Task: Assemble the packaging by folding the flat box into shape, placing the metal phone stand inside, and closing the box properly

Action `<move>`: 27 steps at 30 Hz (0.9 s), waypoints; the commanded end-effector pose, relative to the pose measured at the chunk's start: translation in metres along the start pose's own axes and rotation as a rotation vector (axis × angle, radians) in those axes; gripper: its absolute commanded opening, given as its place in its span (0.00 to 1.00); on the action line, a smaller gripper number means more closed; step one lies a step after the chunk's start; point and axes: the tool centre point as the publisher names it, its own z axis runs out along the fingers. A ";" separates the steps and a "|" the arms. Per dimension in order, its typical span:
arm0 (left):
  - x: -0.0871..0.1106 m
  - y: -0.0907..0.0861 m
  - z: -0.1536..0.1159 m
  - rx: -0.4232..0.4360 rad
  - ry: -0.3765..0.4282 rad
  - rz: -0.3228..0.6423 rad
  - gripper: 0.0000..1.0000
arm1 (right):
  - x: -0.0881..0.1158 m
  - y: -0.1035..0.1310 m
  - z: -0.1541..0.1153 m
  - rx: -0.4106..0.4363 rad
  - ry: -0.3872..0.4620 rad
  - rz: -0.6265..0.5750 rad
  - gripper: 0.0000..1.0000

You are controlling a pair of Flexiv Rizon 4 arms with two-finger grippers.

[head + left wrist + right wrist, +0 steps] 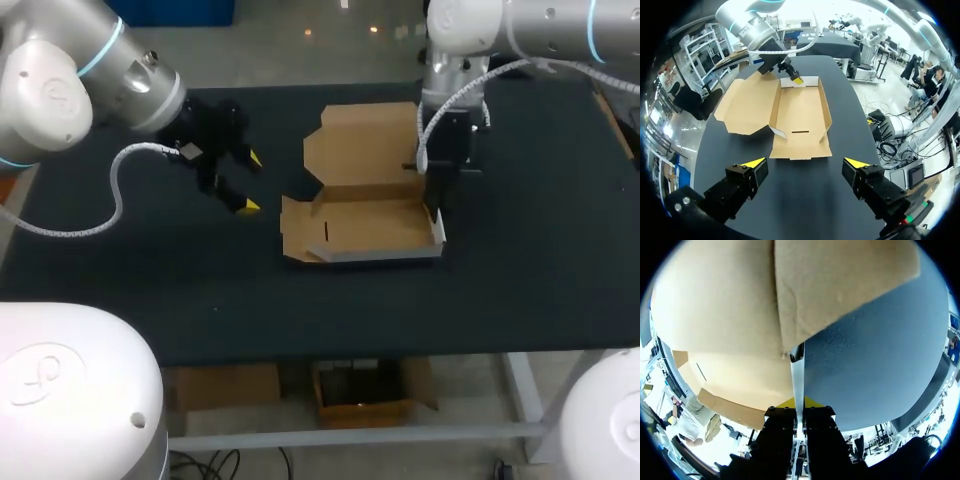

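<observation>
A: The box [365, 215] lies half-folded on the counter [520, 260]. Our right tool [799, 402] is clamped on its side wall [797, 371]; our left tool [251, 182] hangs spread apart, near it.
B: If we lift that thin wall alone, it may crease, or the whole box may slide with nothing pinning it.

The right tool [799, 402] shows only slivers of yellow, its tips hidden against the box [730, 320] wall.
</observation>
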 end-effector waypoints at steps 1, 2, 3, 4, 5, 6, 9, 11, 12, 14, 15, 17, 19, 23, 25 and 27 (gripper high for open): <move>-0.001 -0.001 0.000 -0.005 0.003 -0.001 1.00 | 0.001 0.003 -0.002 0.010 -0.002 0.000 0.00; -0.001 -0.001 0.000 -0.005 0.003 -0.001 1.00 | 0.001 0.003 -0.002 0.010 -0.002 0.000 0.00; -0.001 -0.001 0.000 -0.005 0.003 -0.001 1.00 | 0.001 0.003 -0.002 0.010 -0.002 0.000 0.00; -0.001 -0.001 0.000 -0.005 0.003 -0.001 1.00 | 0.001 0.003 -0.002 0.010 -0.002 0.000 0.00; -0.001 -0.001 0.000 -0.005 0.003 -0.001 1.00 | 0.001 0.003 -0.002 0.010 -0.002 0.000 0.00; -0.001 -0.001 0.000 -0.005 0.003 -0.001 1.00 | 0.001 0.003 -0.002 0.010 -0.002 0.000 0.00; -0.001 -0.001 0.000 -0.005 0.003 -0.001 1.00 | 0.002 0.002 -0.001 0.010 -0.001 -0.010 0.00; -0.001 -0.001 0.000 -0.005 0.003 -0.001 1.00 | 0.005 0.000 0.003 0.006 -0.007 0.004 0.00; -0.001 -0.001 0.000 -0.005 0.003 -0.001 1.00 | 0.006 -0.002 0.005 0.006 -0.008 0.002 0.00; -0.001 -0.001 0.000 -0.005 0.003 -0.001 1.00 | 0.006 -0.005 0.009 0.000 -0.013 0.014 0.00; -0.001 -0.001 0.000 -0.005 0.003 -0.001 1.00 | 0.006 -0.007 0.012 -0.001 -0.012 0.014 0.00; -0.001 -0.001 0.000 -0.005 0.003 -0.001 1.00 | 0.006 -0.010 0.016 -0.001 -0.006 0.012 0.00; -0.001 -0.001 0.000 -0.005 0.003 -0.001 1.00 | 0.006 -0.012 0.019 0.002 -0.001 0.008 0.00; -0.001 -0.001 0.000 -0.005 0.003 -0.001 1.00 | 0.007 -0.015 0.025 0.002 0.003 0.001 0.00; -0.001 -0.001 0.000 -0.005 0.003 -0.001 1.00 | 0.007 -0.015 0.026 0.002 0.000 -0.001 0.00; -0.001 -0.001 0.000 -0.005 0.003 -0.001 1.00 | 0.008 -0.015 0.027 0.000 -0.004 0.003 0.00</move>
